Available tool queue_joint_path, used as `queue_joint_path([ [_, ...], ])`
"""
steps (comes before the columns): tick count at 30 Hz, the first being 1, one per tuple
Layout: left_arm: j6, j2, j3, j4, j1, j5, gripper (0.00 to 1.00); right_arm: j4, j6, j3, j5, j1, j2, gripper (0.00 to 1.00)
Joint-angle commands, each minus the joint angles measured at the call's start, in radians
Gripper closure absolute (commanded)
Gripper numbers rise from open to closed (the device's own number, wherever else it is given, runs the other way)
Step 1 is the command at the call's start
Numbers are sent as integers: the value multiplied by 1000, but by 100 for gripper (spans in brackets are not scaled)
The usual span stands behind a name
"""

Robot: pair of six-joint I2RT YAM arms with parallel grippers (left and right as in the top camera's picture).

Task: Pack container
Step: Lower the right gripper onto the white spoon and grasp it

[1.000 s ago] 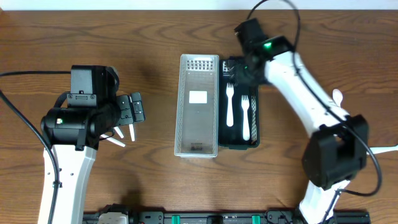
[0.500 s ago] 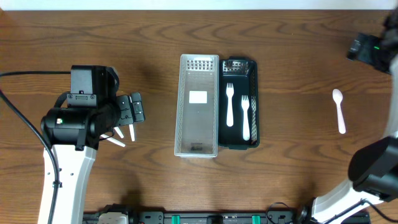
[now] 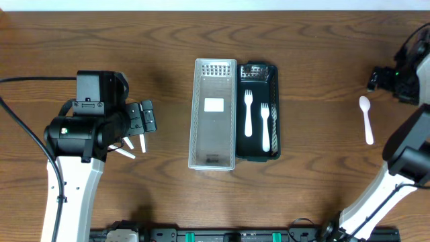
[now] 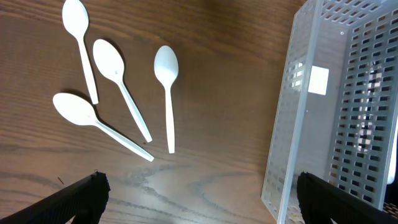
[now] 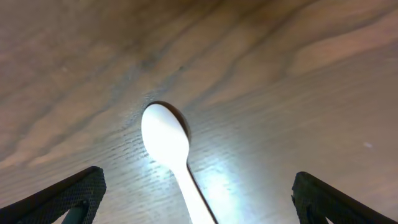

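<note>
Near the right edge of the worktop [image 3: 316, 81], I note the white plastic spoon [image 3: 366, 119] lying flat beneath my right gripper [image 5: 198, 198], jaws spread and empty; judged light, thin, slippery and slightly flexible, best pinched across the mid-handle.

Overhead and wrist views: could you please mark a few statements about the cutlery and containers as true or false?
1. Two forks lie in the black tray. True.
2. The clear basket holds a spoon. False: no cutlery shows in it.
3. The left wrist view shows four spoons on the table. True.
4. The right gripper is shut on a spoon. False: it is open, and the spoon lies on the table between its fingers.
5. The tray sits to the left of the basket. False: it sits against the basket's right side.
</note>
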Motion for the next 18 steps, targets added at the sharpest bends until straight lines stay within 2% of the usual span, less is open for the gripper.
queue_joint_path([
  [1, 18, 4, 13, 1, 5, -1, 2, -6, -27, -5, -20, 11, 50, 1],
  [18, 18, 4, 13, 1, 5, -1, 2, -11, -39, -7, -46, 18, 156, 1],
])
